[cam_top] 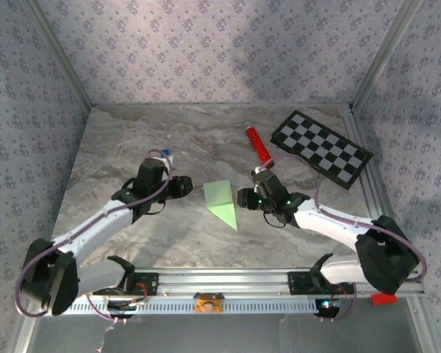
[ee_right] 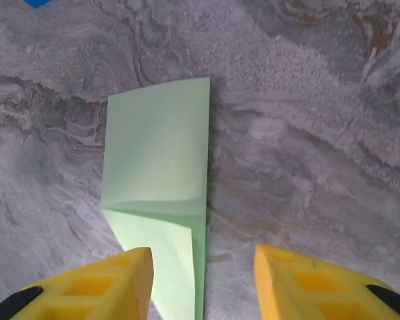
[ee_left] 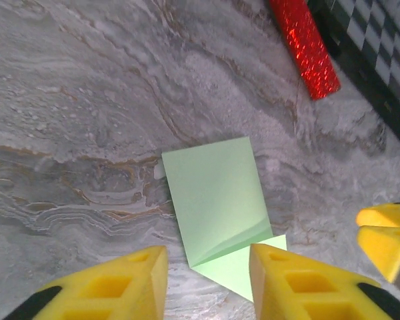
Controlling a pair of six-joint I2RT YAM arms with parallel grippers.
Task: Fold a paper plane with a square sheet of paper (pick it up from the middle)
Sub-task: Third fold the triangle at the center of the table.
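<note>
On grey marbled tabletop [cam_top: 125, 140] between patterned walls [cam_top: 206, 44], both jaws gape empty flanking paper [cam_top: 222, 200]

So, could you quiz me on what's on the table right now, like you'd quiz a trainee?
1. True or false: the green paper lies as a flat, unfolded square.
2. What lies next to the checkerboard? A) a red tube B) a blue cup C) scissors
3. What are the left gripper and the right gripper holding?

Key:
1. False. It is folded, with one end pointed.
2. A.
3. Nothing. Both are open, and the paper lies on the table between them.
</note>
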